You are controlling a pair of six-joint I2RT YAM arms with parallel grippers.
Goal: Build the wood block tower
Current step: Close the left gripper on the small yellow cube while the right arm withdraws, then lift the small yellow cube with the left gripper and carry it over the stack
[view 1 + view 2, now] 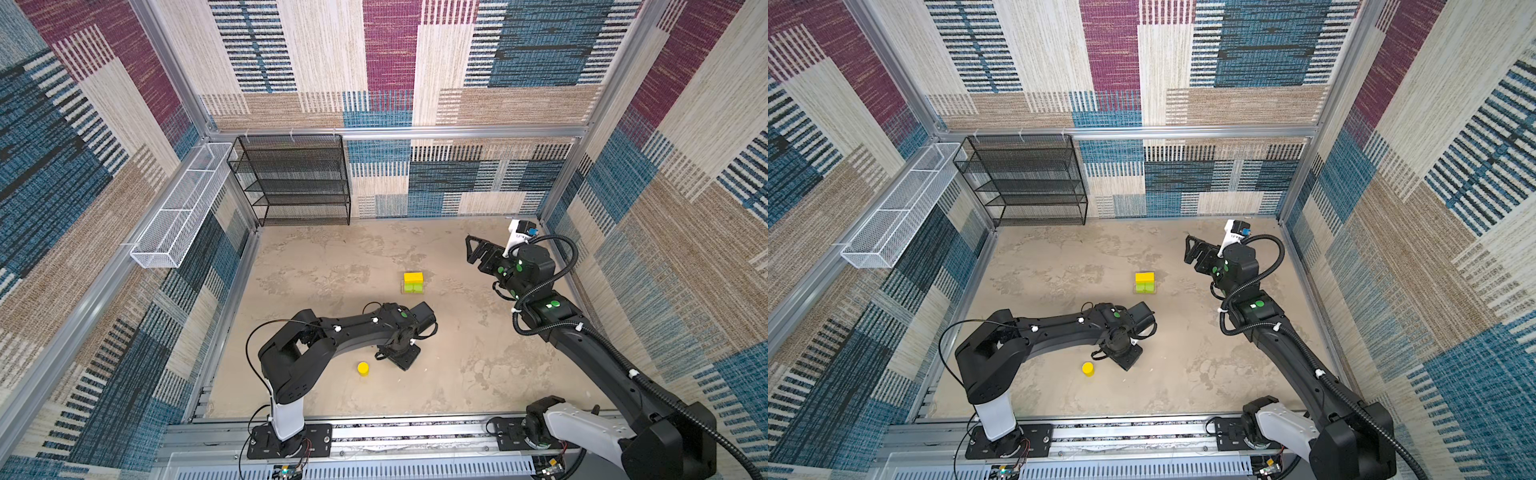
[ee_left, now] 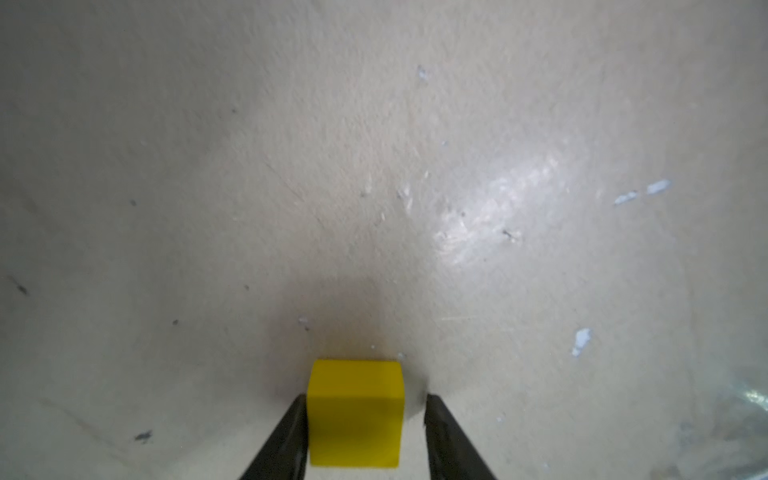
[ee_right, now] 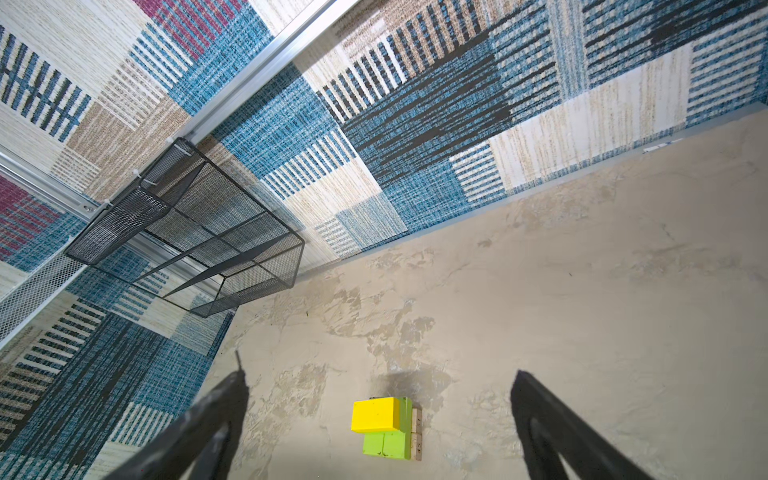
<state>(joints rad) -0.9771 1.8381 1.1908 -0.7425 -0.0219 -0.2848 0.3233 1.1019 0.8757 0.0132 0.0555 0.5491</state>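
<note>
We're over a matte, mottled beige table (image 1: pixel 324 266) with a plaster-like surface. Mid-table stands the tower (image 1: pixel 413 283): a smooth yellow bar (image 3: pixel 374 414) on lime-green blocks (image 3: pixel 384 444) over thin tan planks (image 3: pixel 417 432). A short yellow cylinder (image 1: pixel 363 368) stands upright nearer the front. The left claw (image 2: pixel 365 399) straddles a crisp-edged yellow cube (image 2: pixel 355 415), one finger touching, the other just clear. The right claw (image 3: pixel 379 374) hangs spread wide, holding nothing

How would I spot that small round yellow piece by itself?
Find the left arm bent low over the beige table. Beside its wrist, the yellow cylinder stands alone. It is the only round piece; the yellow block atop the tower is boxy.
</note>
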